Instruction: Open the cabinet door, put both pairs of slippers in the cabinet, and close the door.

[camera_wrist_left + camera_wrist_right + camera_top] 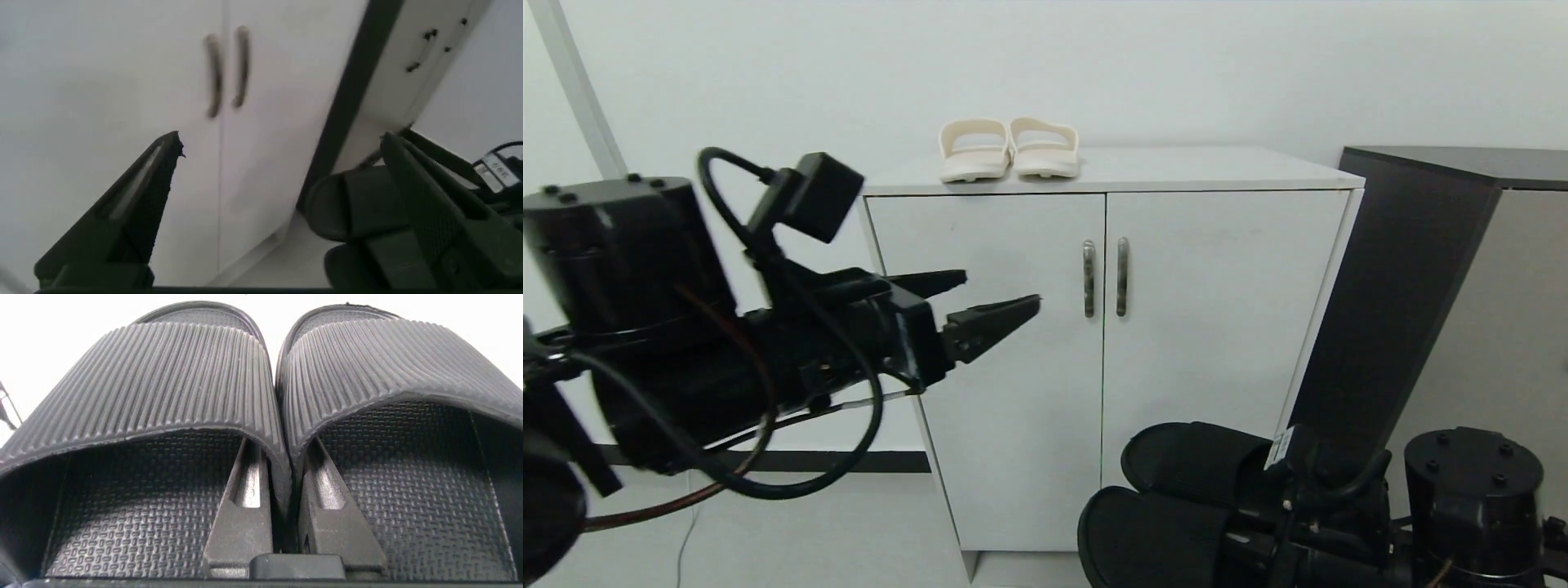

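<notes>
Two black slippers (1176, 482), likely light and pliable, sit pinched by their inner edges in your right claw (282, 453) low before the shut cabinet (1225, 327), while your left claw (1001, 290) gapes wide near its rigid-looking door handles (1089, 278), the natural hold.

Head view faces the cabinet (1013, 392); left wrist shares its handles (214, 77); right wrist sits against black slippers (188, 376).

Before me the white cabinet (1217, 343) stands on the pale floor (809, 531), both its doors shut, the two handles (1089, 278) side by side at the middle. On its flat top, left of the middle, the cream slippers (1009, 151) lie side by side, touching each other.
</notes>
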`<state>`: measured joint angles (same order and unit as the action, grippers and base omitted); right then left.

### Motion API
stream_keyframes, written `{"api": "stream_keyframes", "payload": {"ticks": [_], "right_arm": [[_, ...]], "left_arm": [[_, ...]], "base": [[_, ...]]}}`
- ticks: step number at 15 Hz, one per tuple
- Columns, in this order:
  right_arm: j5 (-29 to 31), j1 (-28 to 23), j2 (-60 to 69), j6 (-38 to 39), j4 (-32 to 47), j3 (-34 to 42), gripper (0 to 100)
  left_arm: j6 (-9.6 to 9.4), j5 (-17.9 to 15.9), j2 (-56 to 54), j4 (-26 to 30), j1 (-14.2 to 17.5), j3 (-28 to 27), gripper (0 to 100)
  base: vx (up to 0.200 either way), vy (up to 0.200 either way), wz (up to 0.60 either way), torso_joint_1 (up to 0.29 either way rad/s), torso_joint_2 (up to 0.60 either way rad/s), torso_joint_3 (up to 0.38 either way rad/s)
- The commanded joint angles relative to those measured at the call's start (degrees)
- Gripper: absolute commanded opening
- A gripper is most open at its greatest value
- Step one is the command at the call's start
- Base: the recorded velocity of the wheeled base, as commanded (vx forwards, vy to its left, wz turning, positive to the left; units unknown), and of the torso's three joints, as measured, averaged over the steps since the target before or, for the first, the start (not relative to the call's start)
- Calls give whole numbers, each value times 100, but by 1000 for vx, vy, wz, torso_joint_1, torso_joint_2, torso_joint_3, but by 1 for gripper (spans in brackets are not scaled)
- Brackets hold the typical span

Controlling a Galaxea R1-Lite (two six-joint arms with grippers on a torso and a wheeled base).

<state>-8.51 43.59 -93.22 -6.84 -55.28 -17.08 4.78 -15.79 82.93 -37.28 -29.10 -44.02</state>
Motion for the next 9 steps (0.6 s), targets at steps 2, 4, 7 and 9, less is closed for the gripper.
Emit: {"api": "stream_keyframes", "payload": {"ticks": [2, 4, 7, 9], "right_arm": [[-2, 0, -21, -2, 0, 3, 0], [-2, -9, -29, -2, 0, 29, 0], [-10, -9, -73, -19, 0, 38, 0], [-10, -9, -73, -19, 0, 47, 0]], "left_arm": [[331, -329, 1225, -7, -509, -933, 100], [630, -733, 1621, 80, -658, -1504, 100], [1087, -1313, 1964, 485, -720, -2243, 100], [1315, -1515, 2166, 485, -702, -2541, 100]], "base": [[0, 0, 0, 0, 0, 0], [0, 0, 0, 0, 0, 0], [0, 0, 0, 0, 0, 0], [0, 0, 0, 0, 0, 0]]}}
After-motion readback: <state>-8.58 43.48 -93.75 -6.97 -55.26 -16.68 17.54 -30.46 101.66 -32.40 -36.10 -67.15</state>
